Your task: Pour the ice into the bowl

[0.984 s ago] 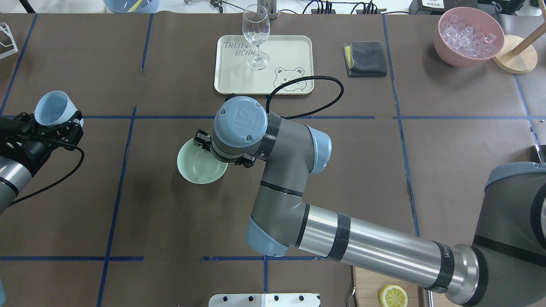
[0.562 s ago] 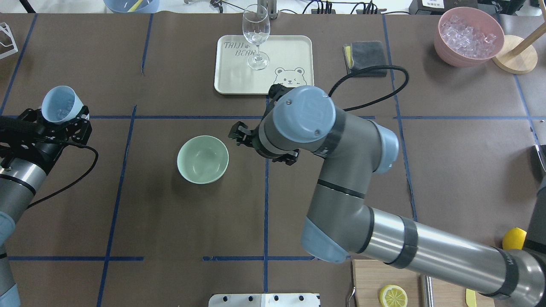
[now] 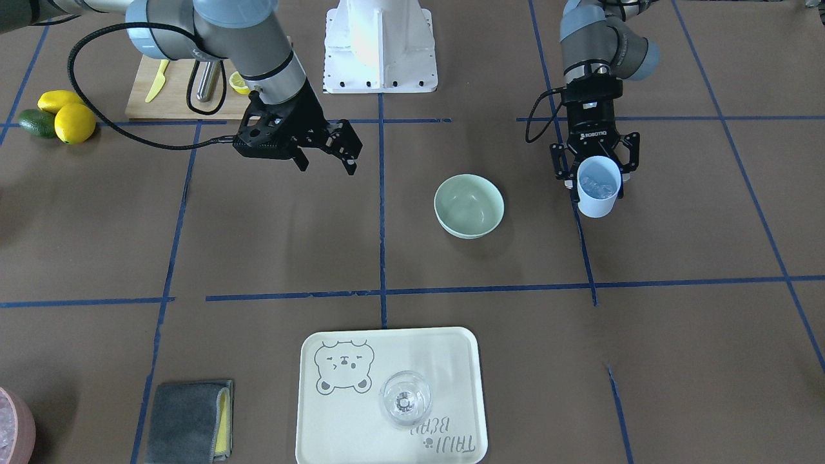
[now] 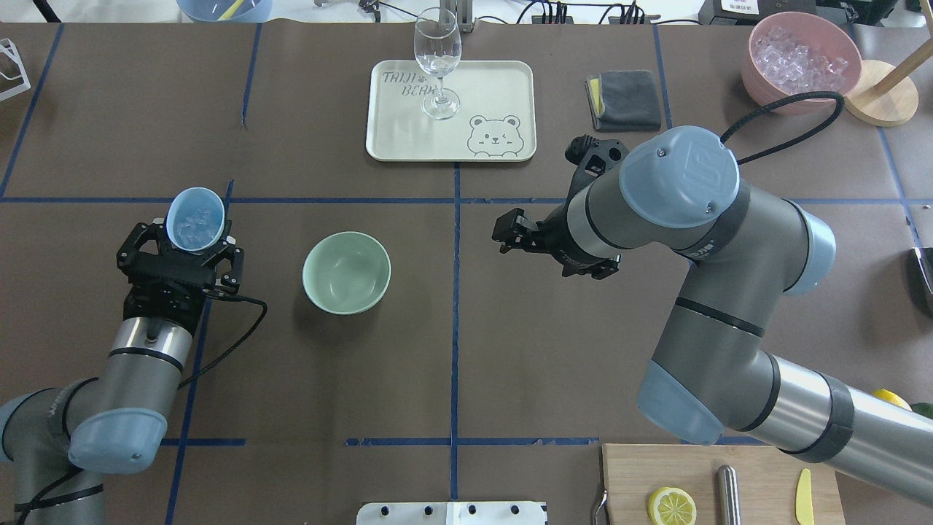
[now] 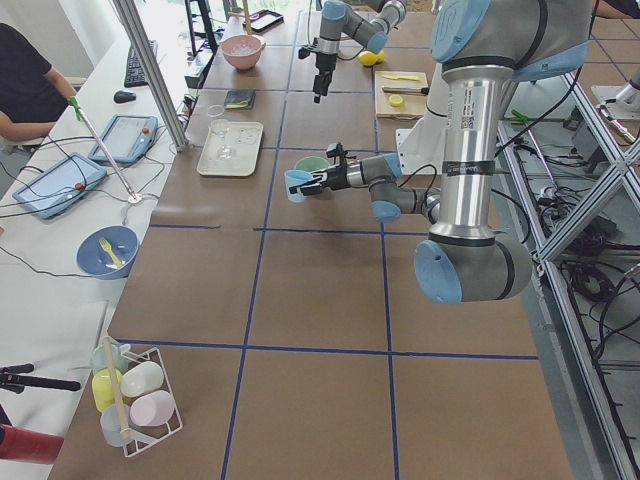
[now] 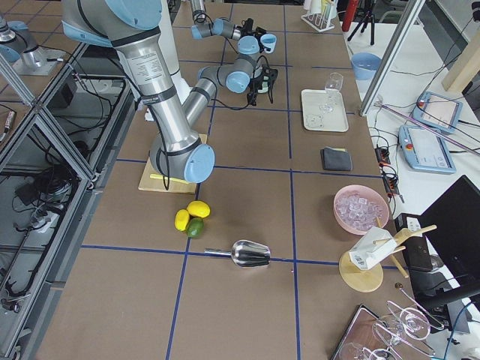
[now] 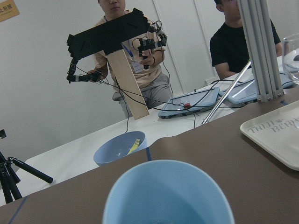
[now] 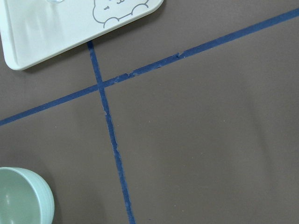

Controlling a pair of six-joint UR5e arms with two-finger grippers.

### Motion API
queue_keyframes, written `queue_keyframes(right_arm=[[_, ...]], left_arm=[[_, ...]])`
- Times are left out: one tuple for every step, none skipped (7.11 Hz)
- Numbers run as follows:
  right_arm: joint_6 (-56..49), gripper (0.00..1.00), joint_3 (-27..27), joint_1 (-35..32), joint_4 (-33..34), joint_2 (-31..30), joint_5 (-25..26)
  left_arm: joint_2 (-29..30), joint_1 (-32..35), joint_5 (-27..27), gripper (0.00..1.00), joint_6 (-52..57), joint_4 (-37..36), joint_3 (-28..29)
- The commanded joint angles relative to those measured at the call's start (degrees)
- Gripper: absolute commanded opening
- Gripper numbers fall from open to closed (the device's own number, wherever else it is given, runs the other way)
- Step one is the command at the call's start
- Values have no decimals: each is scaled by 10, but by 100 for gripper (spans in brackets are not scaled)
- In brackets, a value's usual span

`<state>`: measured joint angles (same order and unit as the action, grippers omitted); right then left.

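The left gripper point(image 4: 191, 244) has its two fingers clamped on the sides of one light blue cup point(image 4: 195, 219), held mouth up above the table. Inside the cup lies the ice point(image 4: 191, 227), a small heap of clear cubes too small and crowded to count. The right gripper point(image 4: 508, 235) hangs over the table with its two fingers spread wide and nothing between them. Between the two grippers stands the one pale green bowl point(image 4: 346, 272), on the table with nothing in it. Seen from overhead, it is near the cup's right side but apart from it, and the right gripper is farther off on the bowl's right. On the far side of the table, past the bowl, lies one cream tray point(image 4: 408, 131) printed with a bear. One clear wine glass point(image 4: 437, 55) stands upright on the tray's far part. To the tray's right lies one folded grey cloth point(image 4: 625, 100) with a yellow edge. Farther right stands one pink bowl point(image 4: 758, 73) heaped with more ice cubes. At the near right edge lies one wooden board point(image 4: 634, 481). It carries one lemon half point(image 4: 672, 506), one metal bar point(image 4: 724, 496) and one small yellow knife point(image 4: 802, 496). Just beyond the board's right end, the front camera shows two whole lemons point(image 3: 74, 122) touching one dark green fruit point(image 3: 35, 122). One metal scoop point(image 6: 251, 253) lies on the table farther right, seen whole only from the right-end camera.
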<state>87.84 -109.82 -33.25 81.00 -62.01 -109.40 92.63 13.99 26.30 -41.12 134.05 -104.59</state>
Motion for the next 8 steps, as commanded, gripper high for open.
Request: queue_keyframes(right_arm=[[-8,100,-7,-3,-3,-14,-4],[-8,100,-6,-3,-3,-15,-4],[-8,100,-5,-3,-3,-15,-4],[-8,100,-5,-3,-4,-15,-3],[-8,100,-6,-2,-4,-14,-1],[-8,100,-5,-2,-4,-14,0],[-8,100,-5,-2,-4,-12,1],[-8,100,-5,-2,-5,-13,1]], left_arm=[[15,-29,-58,0,131,-56,-3],[29,-29,-59,0,198,-57,-2],[53,-29,-65,0,272,-58,3],[64,-29,-99,0,330,-59,13],[68,-30,-104,0,397,-59,18],[79,-30,-107,0,471,-59,22],[83,-32,-120,0,497,-59,33],[86,-36,-122,0,521,-59,45]])
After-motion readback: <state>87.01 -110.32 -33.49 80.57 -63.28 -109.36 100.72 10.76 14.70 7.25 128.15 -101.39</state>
